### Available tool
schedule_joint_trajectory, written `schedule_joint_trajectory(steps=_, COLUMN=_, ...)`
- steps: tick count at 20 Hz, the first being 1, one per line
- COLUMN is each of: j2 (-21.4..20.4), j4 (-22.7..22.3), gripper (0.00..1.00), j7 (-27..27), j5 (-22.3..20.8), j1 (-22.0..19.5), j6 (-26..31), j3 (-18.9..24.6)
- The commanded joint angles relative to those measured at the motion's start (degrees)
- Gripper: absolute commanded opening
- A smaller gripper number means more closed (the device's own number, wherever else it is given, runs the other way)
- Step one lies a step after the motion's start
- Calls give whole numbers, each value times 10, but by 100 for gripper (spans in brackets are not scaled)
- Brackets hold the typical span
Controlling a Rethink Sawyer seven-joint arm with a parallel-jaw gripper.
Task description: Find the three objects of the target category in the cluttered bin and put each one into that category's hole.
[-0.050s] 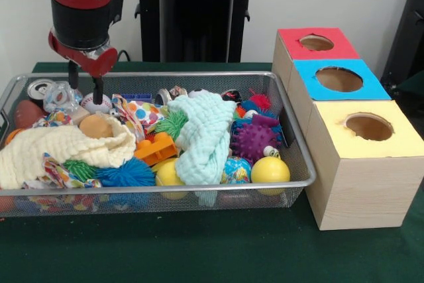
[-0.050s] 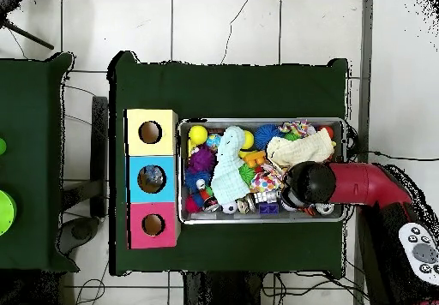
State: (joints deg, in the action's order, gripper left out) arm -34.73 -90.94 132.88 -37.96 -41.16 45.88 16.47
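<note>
Green tabletop holds the wire bin (image 1: 291,138), long axis sideways, gripper (image 1: 85,85) spread above the baseball (image 1: 95,103).

Arm lowered, gripper pointing straight down.
My gripper (image 1: 85,83) hangs on the red-and-black arm (image 1: 83,4), its two dark fingers (image 1: 97,91) parted, tips just above the bin (image 1: 291,138).

Metal mesh, soft cloth, rubbery toys and pale wood on a matt counter.

The bin (image 1: 295,138) is fine silvery wire mesh with a smooth metal rim. The cream cloth (image 1: 63,149) and mint cloth (image 1: 207,138) look thick and waffle-textured. The purple spiky ball (image 1: 254,141) looks rubbery, the yellow ball (image 1: 269,169) smooth and glossy. The boxes (image 1: 358,193) are pale bare wood with matt coloured tops. The counter (image 1: 199,250) wears dull green cloth.
</note>
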Motion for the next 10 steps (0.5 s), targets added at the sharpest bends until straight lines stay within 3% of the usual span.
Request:
schedule_joint_trajectory(steps=1, j2=59, j4=24, gripper=100, j7=-174, j5=-33, j1=-12, j6=32, j3=36)
schedule_joint_trajectory(steps=10, j2=25, j4=42, gripper=100, j7=-203, j5=-31, j1=-5, j6=70, j3=41)
